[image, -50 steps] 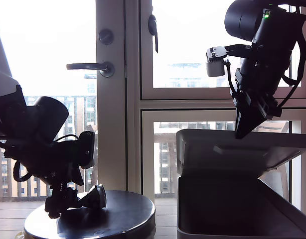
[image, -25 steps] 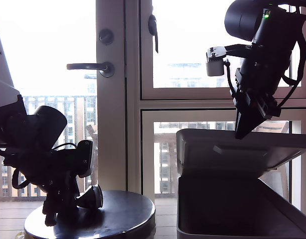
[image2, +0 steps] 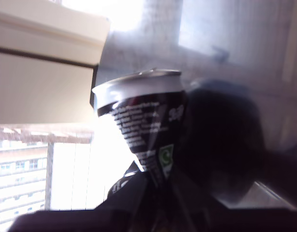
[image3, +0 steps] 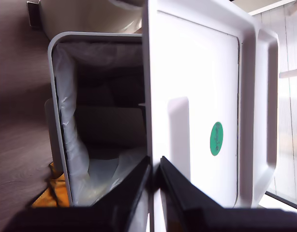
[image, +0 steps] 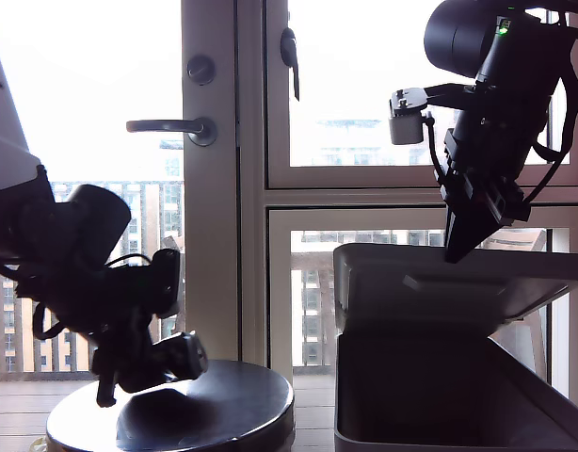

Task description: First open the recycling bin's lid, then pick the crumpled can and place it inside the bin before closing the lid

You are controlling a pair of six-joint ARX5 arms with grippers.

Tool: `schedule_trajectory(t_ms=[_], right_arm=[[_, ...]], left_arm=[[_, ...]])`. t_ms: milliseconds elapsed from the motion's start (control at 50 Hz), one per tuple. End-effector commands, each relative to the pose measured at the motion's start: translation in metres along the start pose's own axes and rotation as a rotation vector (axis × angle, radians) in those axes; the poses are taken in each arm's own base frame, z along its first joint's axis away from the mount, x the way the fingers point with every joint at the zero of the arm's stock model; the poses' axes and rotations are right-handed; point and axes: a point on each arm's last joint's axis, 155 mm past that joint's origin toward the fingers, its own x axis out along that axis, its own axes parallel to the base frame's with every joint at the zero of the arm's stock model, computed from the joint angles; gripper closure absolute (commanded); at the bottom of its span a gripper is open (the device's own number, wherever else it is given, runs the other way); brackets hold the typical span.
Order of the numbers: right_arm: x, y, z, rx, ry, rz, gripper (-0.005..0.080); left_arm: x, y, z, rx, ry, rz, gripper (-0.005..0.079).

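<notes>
The exterior view shows my first pincer (image: 143,369) as a silhouette, closed on the crumpled black-and-silver metal can (image: 181,358) just above the round dark surface (image: 223,410). Only the first wrist view resolves the can's (image2: 141,125) printed lettering. My second pincer (image3: 155,183) clamps the flat grey rectangular plastic lid's (image3: 201,96) edge, at 1 o'clock above the open large grey rectangular plastic recycling bin (image: 440,405); its liner appears only in the second wrist view.

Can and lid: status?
My first gripper shut on the crumpled can, lifted off the round table. My second gripper pinches the lid edge; recycling bin open. Nothing blocking.
</notes>
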Motion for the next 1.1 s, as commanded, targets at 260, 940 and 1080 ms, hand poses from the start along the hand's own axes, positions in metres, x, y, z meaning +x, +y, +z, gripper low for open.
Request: schedule_trajectory(t_ms=[260, 940, 1080], right_arm=[[-0.008, -0.022, 0.001, 0.022, -0.009, -0.074, 0.0765], [-0.008, -0.023, 0.002, 0.022, -0.011, -0.080, 0.0765], [-0.008, -0.023, 0.002, 0.023, -0.011, -0.079, 0.0765]], left_arm=[[-0.023, 0.008, 0.060, -0.092, -0.112, 0.004, 0.0762], [-0.074, -0.101, 0.217, -0.185, -0.447, -0.334, 0.0762], [-0.077, -0.106, 0.231, -0.172, -0.487, -0.326, 0.0762]])
